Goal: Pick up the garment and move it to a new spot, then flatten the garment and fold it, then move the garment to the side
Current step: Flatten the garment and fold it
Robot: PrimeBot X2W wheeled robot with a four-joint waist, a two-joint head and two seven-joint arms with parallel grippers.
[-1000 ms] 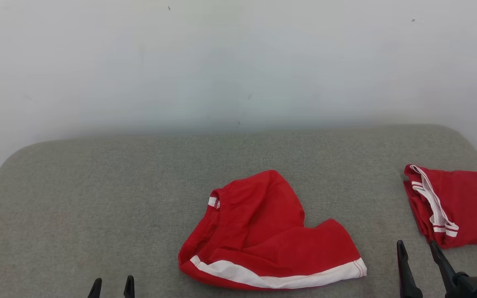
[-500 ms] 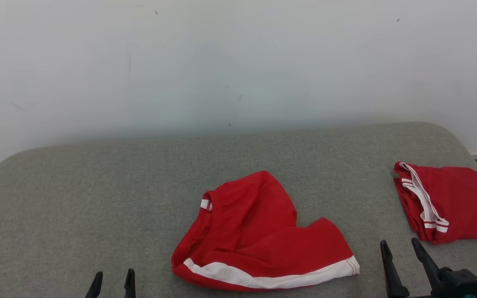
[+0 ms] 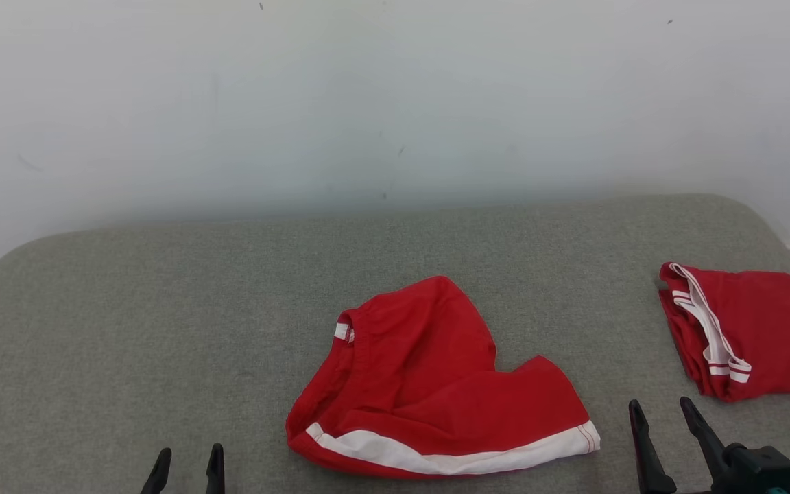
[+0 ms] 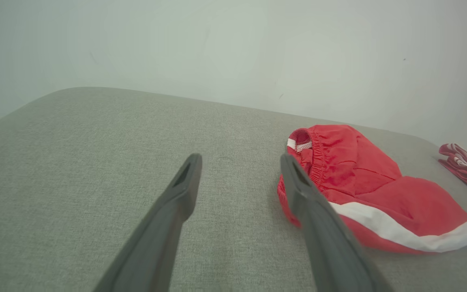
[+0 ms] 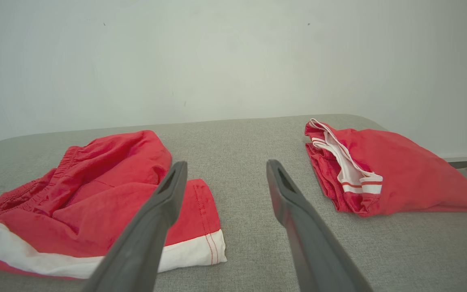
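The garment (image 3: pixel 436 384), a pair of red shorts, is lying crumpled on the grey pad (image 3: pixel 162 309), about midway across it and toward its near edge. Its white band (image 3: pixel 436 461) is running along the near hem from left to right, ending at the right in a stitched corner. The gathered waistband (image 3: pixel 354 350) is facing left, with a small white patch showing at its far end. The cloth is bunching into a low hump on the far side and lying flatter toward the right. Both grippers are sitting apart from it. The left gripper (image 3: pixel 188 454) is showing at the near left, well apart from the garment's left edge, its two dark fingers standing spread with bare pad between them and gripping nothing. In the left wrist view the garment is lying just beyond and to the right of the right-hand finger. The right gripper (image 3: pixel 661 408) is showing at the near right, near the hem's right corner but not touching it, its fingers likewise spread wide and empty. In the right wrist view those fingers are pointing at the bare strip of pad between the garment and a folded piece (image 3: pixel 758 336). That piece, red with white striped trim along its left side, is resting at the pad's right end. A pale wall (image 3: pixel 367 103) is rising behind the pad.
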